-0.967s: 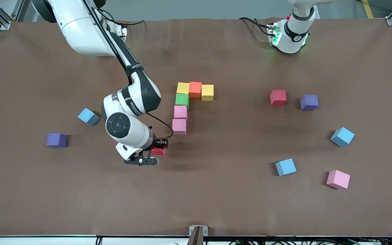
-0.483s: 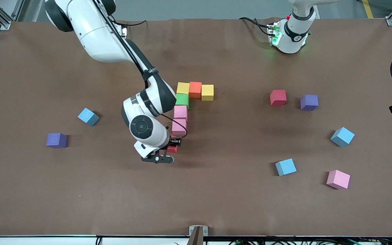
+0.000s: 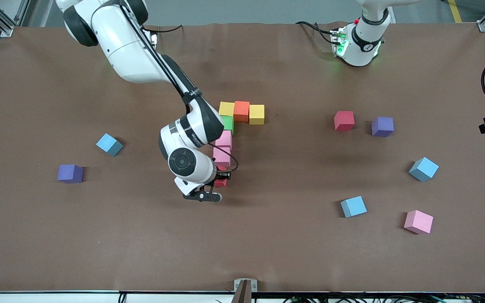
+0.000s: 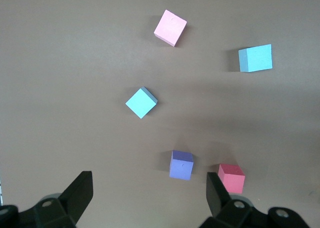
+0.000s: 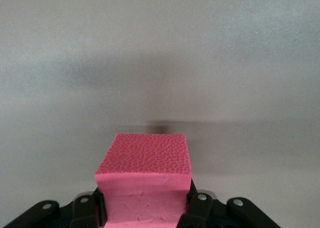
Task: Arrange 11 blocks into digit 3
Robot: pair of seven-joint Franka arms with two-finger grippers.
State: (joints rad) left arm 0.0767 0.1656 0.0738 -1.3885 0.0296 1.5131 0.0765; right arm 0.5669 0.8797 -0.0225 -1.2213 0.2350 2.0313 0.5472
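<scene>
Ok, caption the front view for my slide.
Right pincer carries a red block beside two pink blocks of the unfinished digit 3.

Glossy white right arm (image 3: 141, 54) with black joint bands, a thin black cable and black jaws.

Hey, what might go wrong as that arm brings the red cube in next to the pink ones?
The right gripper holds the red foam cube close above the table by the nearer pink foam cube; coming down slightly off, it may nudge the column of four placed cubes out of line. Releasing early could leave a gap or a skewed cube.
</scene>
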